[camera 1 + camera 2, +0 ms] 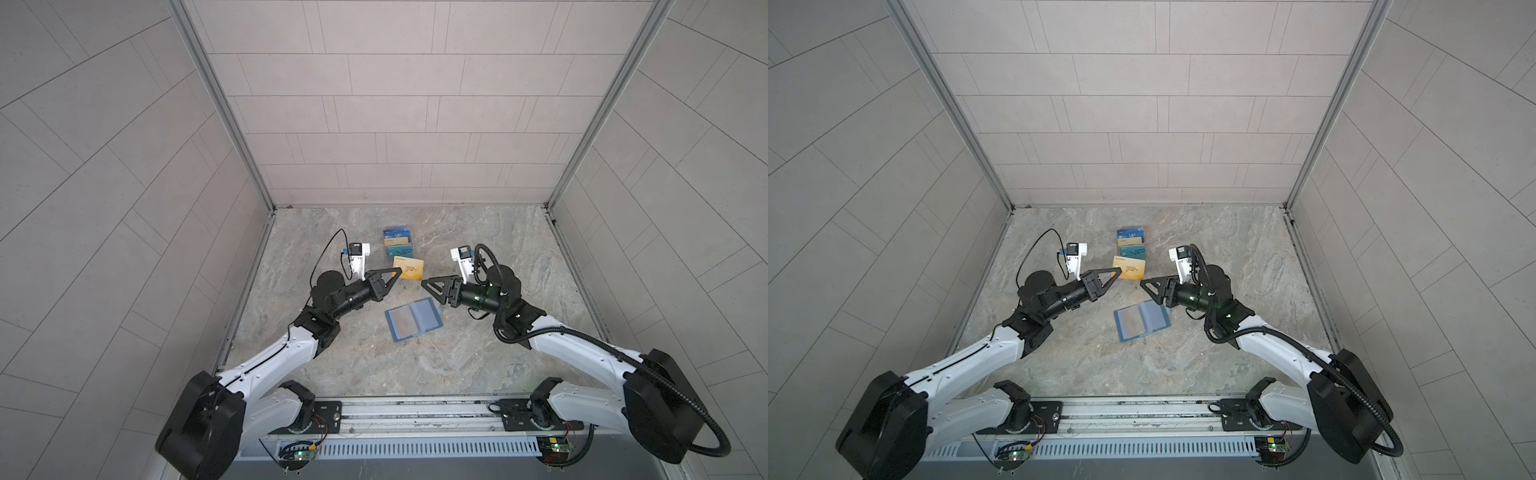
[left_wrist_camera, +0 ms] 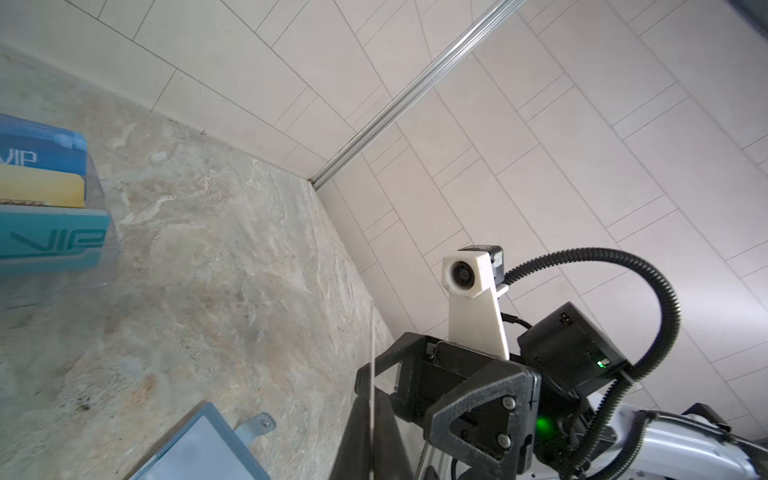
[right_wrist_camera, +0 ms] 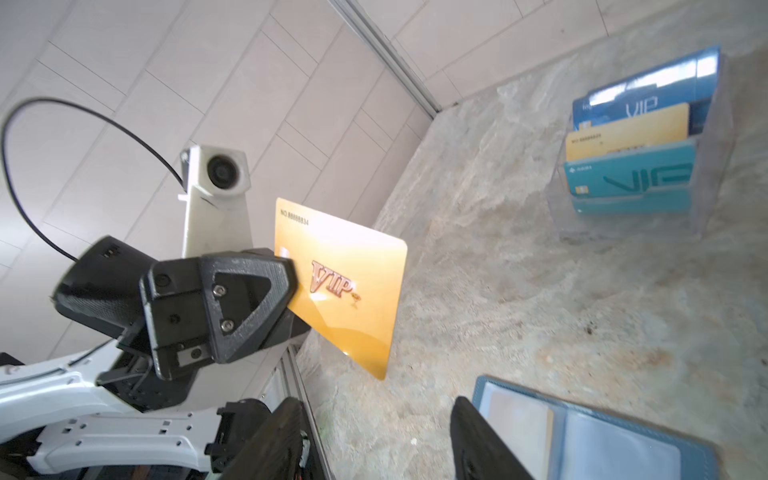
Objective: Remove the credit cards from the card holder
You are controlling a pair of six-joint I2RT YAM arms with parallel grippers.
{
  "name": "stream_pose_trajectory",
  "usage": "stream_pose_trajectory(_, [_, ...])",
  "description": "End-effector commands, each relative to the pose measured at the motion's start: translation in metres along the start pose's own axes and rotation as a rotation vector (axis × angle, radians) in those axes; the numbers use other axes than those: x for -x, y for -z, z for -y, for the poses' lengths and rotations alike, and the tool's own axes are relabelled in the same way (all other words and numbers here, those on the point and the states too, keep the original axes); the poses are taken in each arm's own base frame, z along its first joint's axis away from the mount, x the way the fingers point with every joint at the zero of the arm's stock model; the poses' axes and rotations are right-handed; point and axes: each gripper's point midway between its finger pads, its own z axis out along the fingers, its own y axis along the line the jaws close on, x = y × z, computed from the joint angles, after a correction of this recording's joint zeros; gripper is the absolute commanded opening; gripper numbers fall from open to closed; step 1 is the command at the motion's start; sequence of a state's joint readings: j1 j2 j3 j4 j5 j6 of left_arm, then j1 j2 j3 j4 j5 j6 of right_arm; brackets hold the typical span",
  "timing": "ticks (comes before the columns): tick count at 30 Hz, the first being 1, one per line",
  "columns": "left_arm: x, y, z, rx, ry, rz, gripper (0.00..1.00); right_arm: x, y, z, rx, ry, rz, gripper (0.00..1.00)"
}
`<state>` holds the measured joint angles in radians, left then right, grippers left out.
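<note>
The teal-blue card holder (image 1: 413, 319) (image 1: 1142, 319) lies open and flat on the marble floor, pale-blue sleeves up. A tan patch shows through one sleeve. My left gripper (image 1: 398, 273) (image 1: 1119, 271) is shut on a gold-yellow credit card (image 1: 410, 268) (image 3: 347, 286) and holds it on edge above the floor, beyond the holder. In the left wrist view the card (image 2: 372, 365) is a thin line between the shut fingers (image 2: 353, 440). My right gripper (image 1: 424, 283) (image 3: 376, 405) stands open and empty just above the holder's (image 3: 602, 436) right side.
A clear tiered stand (image 1: 397, 243) (image 3: 636, 166) with blue, gold and teal cards stands behind the held card. Tiled walls close in the floor on three sides. The holder's snap tab (image 2: 255, 426) sticks out toward the right arm.
</note>
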<state>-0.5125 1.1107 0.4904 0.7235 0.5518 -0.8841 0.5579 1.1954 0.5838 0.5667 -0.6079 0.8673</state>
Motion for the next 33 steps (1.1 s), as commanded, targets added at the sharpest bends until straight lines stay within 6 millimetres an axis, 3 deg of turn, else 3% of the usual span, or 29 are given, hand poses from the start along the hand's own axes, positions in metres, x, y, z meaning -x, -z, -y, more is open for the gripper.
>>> stream_pose_trajectory(1, [0.02, 0.004, 0.023, -0.11, 0.024, 0.096, 0.0, 0.027, -0.002, -0.024, 0.104, -0.022, 0.115, 0.59])
stream_pose_trajectory(21, [0.021, 0.007, 0.03, -0.153, 0.029, 0.112, 0.0, 0.044, -0.008, -0.057, 0.302, -0.066, 0.175, 0.28])
stream_pose_trajectory(33, [0.019, 0.009, 0.029, -0.148, 0.024, 0.109, 0.04, 0.044, -0.006, -0.059, 0.315, -0.069, 0.181, 0.08])
